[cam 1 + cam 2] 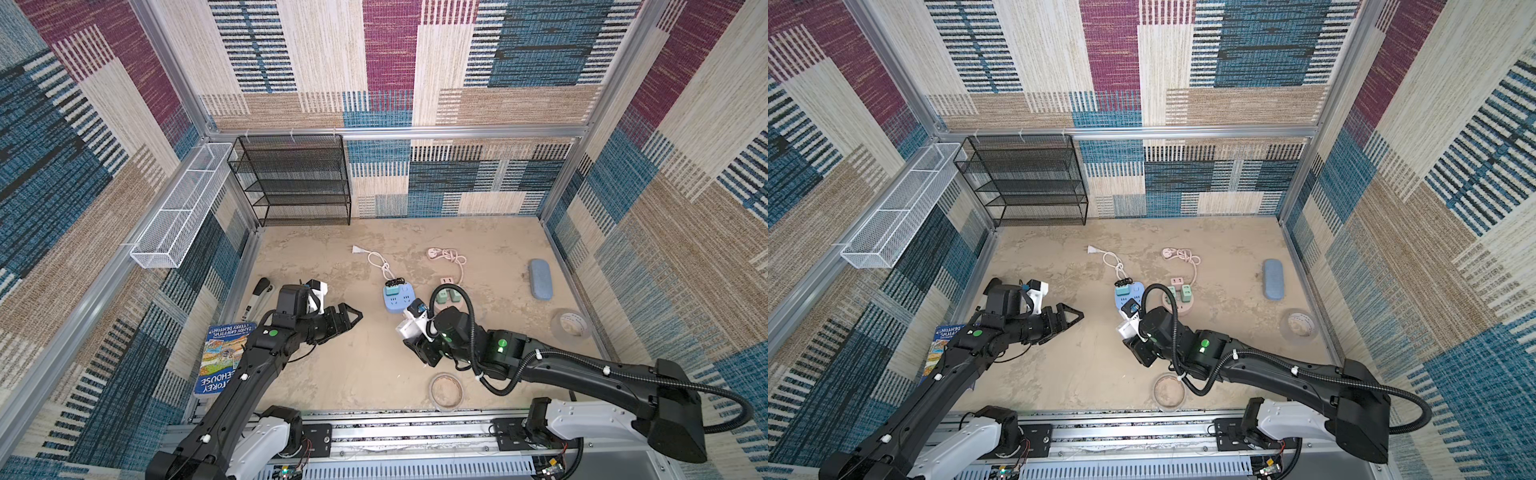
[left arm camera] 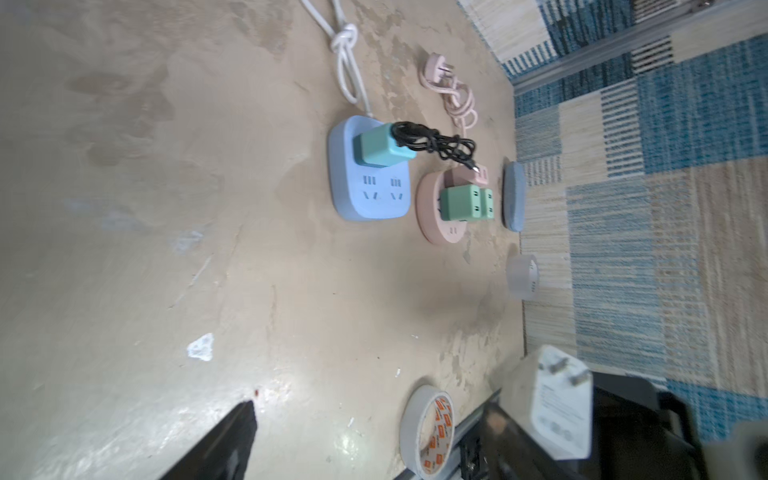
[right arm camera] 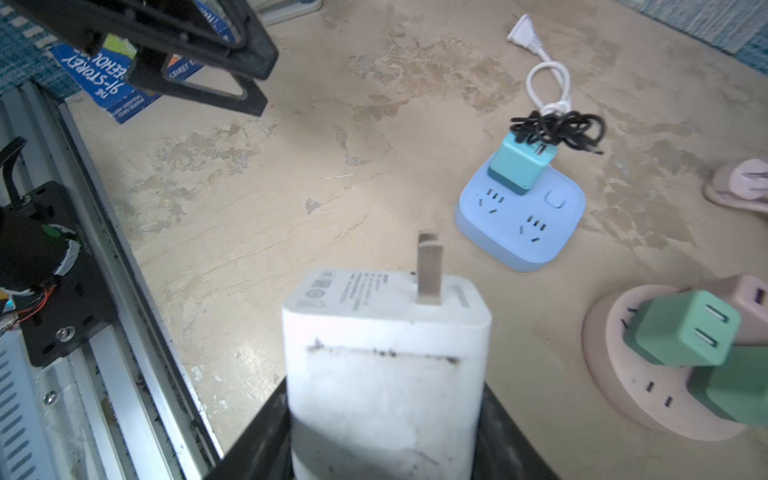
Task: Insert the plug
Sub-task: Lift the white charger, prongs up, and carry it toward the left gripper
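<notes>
White two-prong plug (image 3: 386, 365): scuffed body, prongs exposed, clamped in right gripper (image 3: 382, 440), not yet inserted. Blue square socket block (image 1: 400, 301): lying flat, centre of both top views, two outlets free.

Walls (image 1: 478, 62): woven panels in blue, magenta and beige blocks, held in an aluminium frame (image 1: 415, 132). Worktop (image 1: 353, 374): mottled beige, evenly lit. Black mesh shelf (image 1: 295, 178) stands in the rear left corner. White mesh basket (image 1: 183, 208) hangs on the left wall.

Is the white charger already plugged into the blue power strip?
No: the right wrist view shows the white charger clamped in the right gripper with its prongs bare, apart from the blue power strip.
</notes>
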Tool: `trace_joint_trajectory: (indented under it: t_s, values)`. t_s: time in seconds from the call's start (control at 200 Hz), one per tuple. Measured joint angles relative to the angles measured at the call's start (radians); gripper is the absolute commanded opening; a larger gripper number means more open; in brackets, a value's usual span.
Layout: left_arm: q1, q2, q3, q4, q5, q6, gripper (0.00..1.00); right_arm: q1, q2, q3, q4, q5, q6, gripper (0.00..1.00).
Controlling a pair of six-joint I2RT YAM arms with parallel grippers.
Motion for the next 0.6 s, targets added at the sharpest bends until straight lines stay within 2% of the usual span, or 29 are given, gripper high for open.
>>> trace_joint_trajectory:
  t_s: [0.3, 0.601]
  values:
    - [-0.143, 0.089, 0.039, 0.063, 0.154, 0.001, 0.78, 0.0, 0.055, 0.09, -0.081, -0.141, -0.04, 0.0]
    - [-0.224, 0.128, 0.061, 0.12, 0.2, 0.001, 0.76, -0.001, 0.097, 0.12, -0.11, -0.173, -0.062, 0.0]
